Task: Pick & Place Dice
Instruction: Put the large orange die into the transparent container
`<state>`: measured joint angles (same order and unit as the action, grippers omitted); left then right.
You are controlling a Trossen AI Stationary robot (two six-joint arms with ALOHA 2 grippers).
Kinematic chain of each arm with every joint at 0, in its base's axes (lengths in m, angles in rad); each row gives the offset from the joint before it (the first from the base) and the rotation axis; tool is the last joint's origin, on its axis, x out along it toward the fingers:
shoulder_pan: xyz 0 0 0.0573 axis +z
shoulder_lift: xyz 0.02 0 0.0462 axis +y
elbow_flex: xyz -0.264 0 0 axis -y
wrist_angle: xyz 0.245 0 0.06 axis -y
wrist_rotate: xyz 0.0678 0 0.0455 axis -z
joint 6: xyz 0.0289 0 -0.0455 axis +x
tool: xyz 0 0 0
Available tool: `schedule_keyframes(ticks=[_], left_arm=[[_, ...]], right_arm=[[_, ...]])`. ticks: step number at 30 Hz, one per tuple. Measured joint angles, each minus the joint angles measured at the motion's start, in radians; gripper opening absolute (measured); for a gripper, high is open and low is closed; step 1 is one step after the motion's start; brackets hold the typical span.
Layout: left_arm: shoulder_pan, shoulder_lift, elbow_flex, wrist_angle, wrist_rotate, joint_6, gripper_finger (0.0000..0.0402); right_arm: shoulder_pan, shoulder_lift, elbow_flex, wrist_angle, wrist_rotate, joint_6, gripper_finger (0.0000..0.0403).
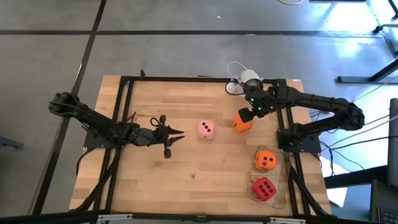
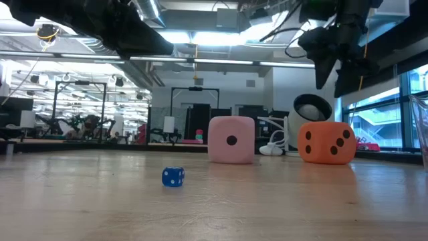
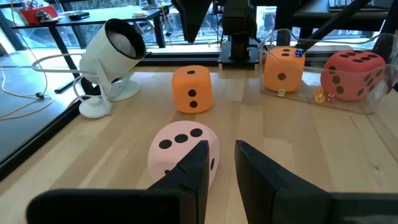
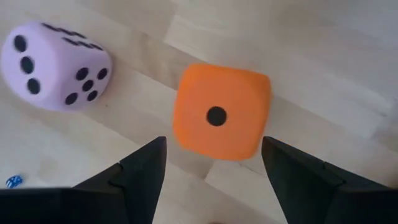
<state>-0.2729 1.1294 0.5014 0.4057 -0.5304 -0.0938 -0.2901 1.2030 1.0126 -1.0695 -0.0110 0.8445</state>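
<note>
An orange die (image 1: 242, 121) rests on the wooden table, one pip up (image 4: 221, 112). My right gripper (image 4: 214, 146) hangs open above it, pointing steeply down, one finger on either side and clear of it (image 2: 332, 84). A pale pink die (image 1: 206, 129) sits on the table to its left. My left gripper (image 1: 180, 134) is held almost level just left of the pink die (image 3: 183, 149), its fingers narrowly apart with nothing between them. A second orange die (image 1: 265, 160) and a red die (image 1: 263, 188) sit in a clear tray (image 1: 283, 186).
A white round lamp (image 1: 249, 79) with its cable stands at the table's far edge, just behind my right gripper. A tiny blue die (image 2: 172, 176) lies on the wood nearer the front. A black frame (image 1: 124, 112) runs around the table top.
</note>
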Motion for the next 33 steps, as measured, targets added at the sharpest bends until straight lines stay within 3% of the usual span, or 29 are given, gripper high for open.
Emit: schedule_keyframes(ticks=[12, 23, 30, 33], left_arm=[[0.000, 0.000, 0.000, -0.008, 0.002, -0.001, 0.0069], [0.000, 0.000, 0.000, -0.014, 0.001, -0.001, 0.0069], [0.000, 0.000, 0.000, -0.014, 0.001, -0.001, 0.0069], [0.000, 0.000, 0.000, -0.014, 0.001, -0.001, 0.0072]], right_arm=[[-0.102, 0.000, -0.120, 0.044, -0.113, -0.048, 0.0263], [-0.140, -0.005, -0.264, 0.256, -0.215, -0.075, 0.0263], [-0.172, -0.006, -0.295, 0.251, -0.204, -0.094, 0.0263], [-0.182, -0.003, -0.281, 0.259, -0.260, -0.094, 0.0263]])
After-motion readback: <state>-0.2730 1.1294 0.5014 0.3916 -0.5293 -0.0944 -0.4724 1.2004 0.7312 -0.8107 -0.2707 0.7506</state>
